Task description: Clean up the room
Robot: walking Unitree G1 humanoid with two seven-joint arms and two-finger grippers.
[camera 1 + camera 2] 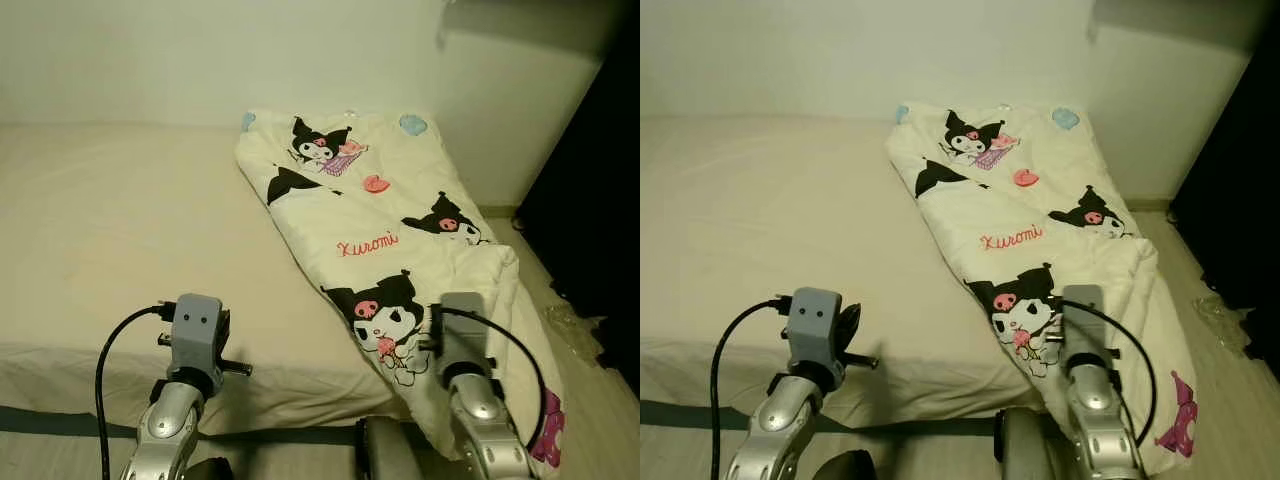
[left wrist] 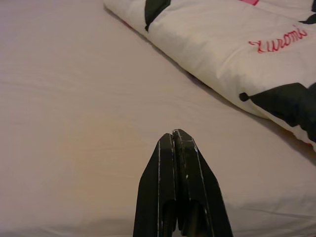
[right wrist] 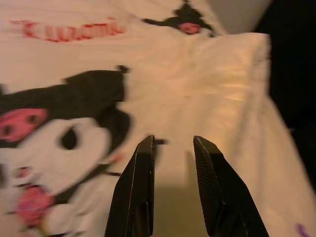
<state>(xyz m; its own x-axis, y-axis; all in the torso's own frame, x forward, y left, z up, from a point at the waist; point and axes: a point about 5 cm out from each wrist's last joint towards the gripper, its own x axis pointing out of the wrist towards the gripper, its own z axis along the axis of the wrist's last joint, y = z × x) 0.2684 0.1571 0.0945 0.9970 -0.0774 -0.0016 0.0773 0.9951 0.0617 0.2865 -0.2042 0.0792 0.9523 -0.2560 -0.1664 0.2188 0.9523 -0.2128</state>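
My left tool (image 2: 177,143) is pressed narrow, tips together, hovering over bare bed (image 1: 110,220) sheet left of the quilt (image 1: 385,215), likely idle since nothing there needs lifting. The quilt lies rumpled along the bed's right edge, spilling floorward. My right tool (image 3: 173,148) hangs parted over the quilt's cartoon print, probably readying a grasp to straighten it.

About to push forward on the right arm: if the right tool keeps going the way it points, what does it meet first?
Most likely the printed quilt: the right tool, fingers apart, points straight at its cream fabric beside the cartoon figure. How far off it is cannot be judged.
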